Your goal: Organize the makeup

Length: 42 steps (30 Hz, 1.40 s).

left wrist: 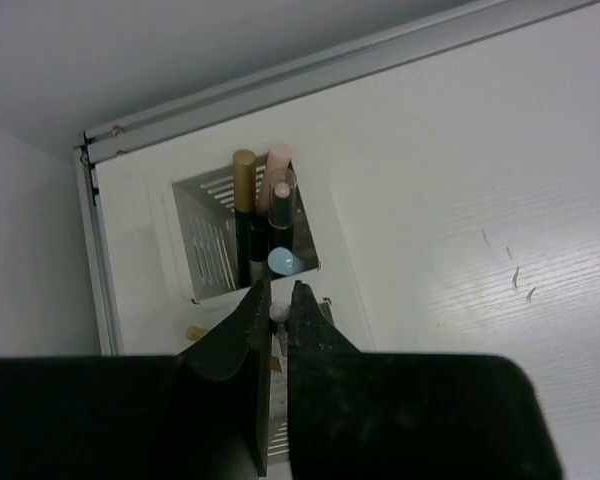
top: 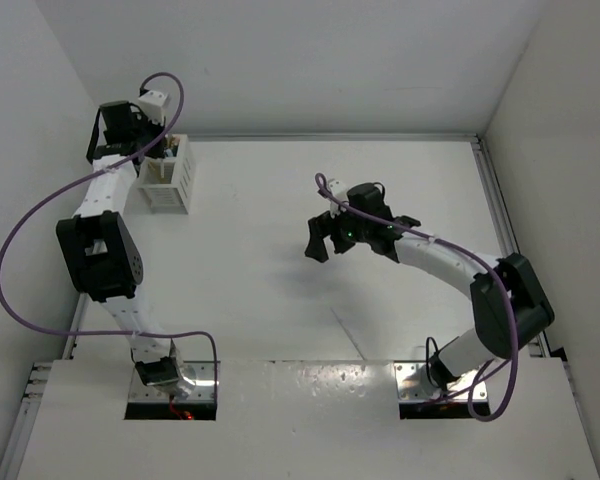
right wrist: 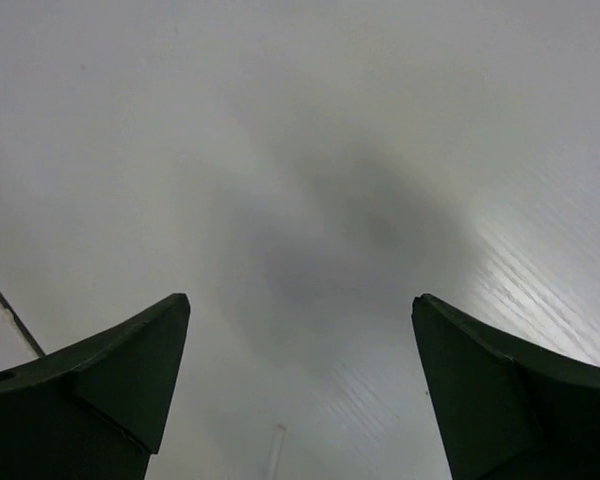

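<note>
The white slatted box [top: 170, 178] stands at the table's far left. In the left wrist view its far compartment [left wrist: 205, 235] holds several upright makeup sticks: a tan-gold one [left wrist: 244, 182], a pink one [left wrist: 279, 158], a clear tube [left wrist: 283, 200] and a light blue cap [left wrist: 283, 262]. My left gripper [left wrist: 278, 292] is over the box's near compartment, shut on a thin white-tipped stick [left wrist: 278, 313]. A tan piece [left wrist: 195, 332] shows beside the left finger. The left gripper [top: 140, 128] also shows in the top view. My right gripper [top: 332, 238] hangs open and empty above the table's middle [right wrist: 300, 300].
A metal rail [left wrist: 310, 70] and the white walls run close behind and left of the box. Purple cables [top: 20, 240] loop beside the left arm. The table edge rail [top: 495, 210] runs along the right side.
</note>
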{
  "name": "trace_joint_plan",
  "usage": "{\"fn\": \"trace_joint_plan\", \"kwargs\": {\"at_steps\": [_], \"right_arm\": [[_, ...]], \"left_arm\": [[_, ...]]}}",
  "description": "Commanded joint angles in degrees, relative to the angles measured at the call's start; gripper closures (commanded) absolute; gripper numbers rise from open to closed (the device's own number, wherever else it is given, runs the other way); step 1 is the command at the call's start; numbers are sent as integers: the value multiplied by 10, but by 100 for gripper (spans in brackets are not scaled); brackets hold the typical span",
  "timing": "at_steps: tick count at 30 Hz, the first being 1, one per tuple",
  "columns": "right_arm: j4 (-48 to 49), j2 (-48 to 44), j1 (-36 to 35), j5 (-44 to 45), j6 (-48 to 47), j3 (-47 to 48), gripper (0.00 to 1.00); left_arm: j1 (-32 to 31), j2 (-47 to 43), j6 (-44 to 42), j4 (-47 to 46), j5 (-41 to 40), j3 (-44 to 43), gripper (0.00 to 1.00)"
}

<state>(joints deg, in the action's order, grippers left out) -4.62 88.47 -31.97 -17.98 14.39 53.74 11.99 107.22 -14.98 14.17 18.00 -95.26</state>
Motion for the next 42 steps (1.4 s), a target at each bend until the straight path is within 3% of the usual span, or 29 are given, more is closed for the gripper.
{"fn": "trace_joint_plan", "kwargs": {"at_steps": [1, 2, 3, 4, 5, 12, 22, 36, 39, 42], "right_arm": [[-41, -38, 0, 36, -30, -19, 12], [-58, -39, -1, 39, -37, -22, 18], [-73, -42, -4, 42, -56, -21, 24], [-89, -38, -4, 47, -58, -19, 39], [-137, -37, -5, 57, -61, -11, 45], [-229, -8, -43, 125, -68, -24, 35], [-278, 47, -126, 175, -48, -43, 41], [-295, 36, -171, 183, -21, -34, 45], [-283, 68, -171, 184, -12, -28, 49], [-272, 115, -171, 165, -13, -20, 62]], "left_arm": [[8, -1, -11, -49, -16, 31, 100], [8, -1, -6, -49, -25, 36, 97], [8, -1, 8, -49, -25, 45, 87], [8, -1, 8, -49, -31, 45, 82], [8, -1, 16, -49, -31, 53, 74], [14, -18, 29, 1, -79, 34, 28], [14, -59, 53, 139, -89, -41, 27], [14, -81, 59, 185, -78, -14, 27], [14, -81, 70, 185, -61, -14, 27], [14, -81, 75, 190, -35, -14, 27]]}}
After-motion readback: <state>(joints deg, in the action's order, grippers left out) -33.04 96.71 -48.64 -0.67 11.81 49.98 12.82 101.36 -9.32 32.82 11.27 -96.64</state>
